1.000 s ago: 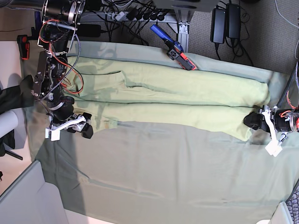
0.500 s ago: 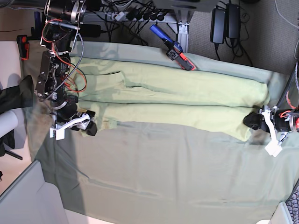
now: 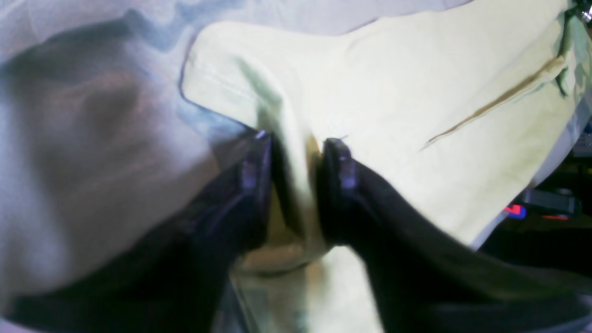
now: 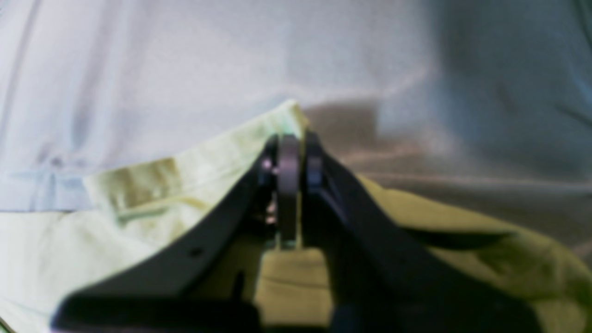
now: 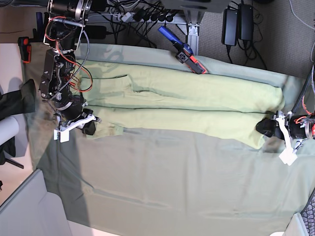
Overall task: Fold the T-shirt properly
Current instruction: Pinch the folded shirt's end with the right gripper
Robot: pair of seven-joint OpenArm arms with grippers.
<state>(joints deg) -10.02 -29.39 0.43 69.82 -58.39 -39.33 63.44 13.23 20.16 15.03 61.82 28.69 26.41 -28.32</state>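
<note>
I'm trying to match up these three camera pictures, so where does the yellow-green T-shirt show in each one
Base: T-shirt lies as a long band across the upper middle.
Left wrist: it fills the centre and right, pinched between the left gripper.
Right wrist: lower half, under the shut right gripper.
Shared landmark: the grey-green table cloth.

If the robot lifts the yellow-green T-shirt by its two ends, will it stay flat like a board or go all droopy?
Probably droopy. The T-shirt lies wrinkled and folded on the table cloth, so it looks soft. It bunches between the left end effector, so it likely sags mid-span. It seems thin, probably light.
</note>
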